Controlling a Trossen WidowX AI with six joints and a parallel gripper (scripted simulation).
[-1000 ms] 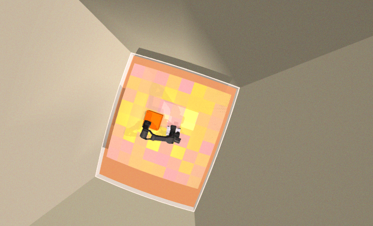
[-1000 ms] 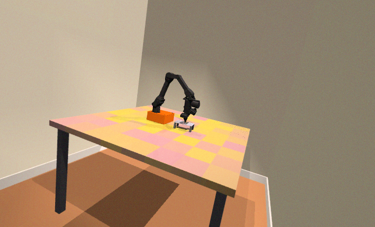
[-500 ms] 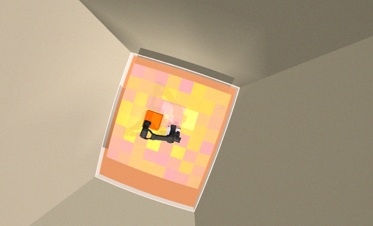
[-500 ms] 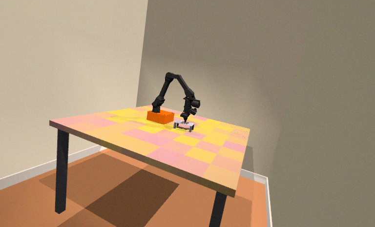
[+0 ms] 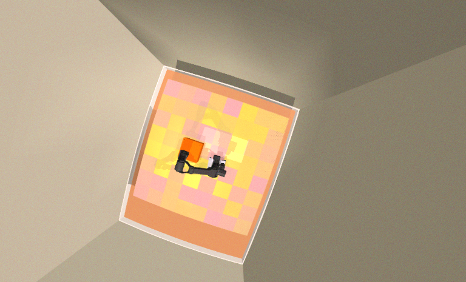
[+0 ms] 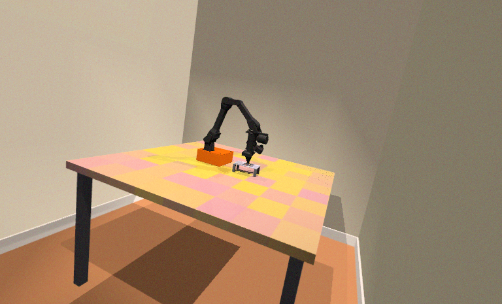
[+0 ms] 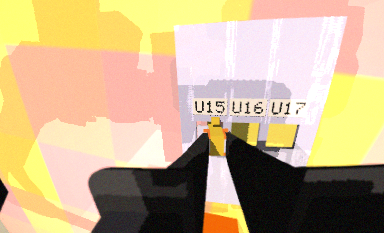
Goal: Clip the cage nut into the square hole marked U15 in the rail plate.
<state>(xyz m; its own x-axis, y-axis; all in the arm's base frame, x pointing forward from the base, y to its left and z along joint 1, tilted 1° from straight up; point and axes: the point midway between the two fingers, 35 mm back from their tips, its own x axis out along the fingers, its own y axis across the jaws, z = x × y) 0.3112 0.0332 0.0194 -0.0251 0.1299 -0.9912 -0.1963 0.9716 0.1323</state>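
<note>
right at the u15 hole, the claw (image 6: 248,161) (image 7: 215,138) grips the yellow cage nut (image 7: 216,143), above the rail plate (image 6: 240,164) (image 7: 260,58) standing on the surface (image 5: 192,200) (image 6: 221,208)

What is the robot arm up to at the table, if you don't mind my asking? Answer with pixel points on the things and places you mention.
The arm (image 5: 202,170) (image 6: 219,119) is fitting a cage nut (image 7: 216,140) into a rail plate (image 5: 210,162) (image 6: 253,165) (image 7: 252,58). Its jaws are shut on the nut, right at the hole marked U15, beside U16 and U17. The nut has not been let go yet, and I can't tell whether its wings have hooked through.
</note>
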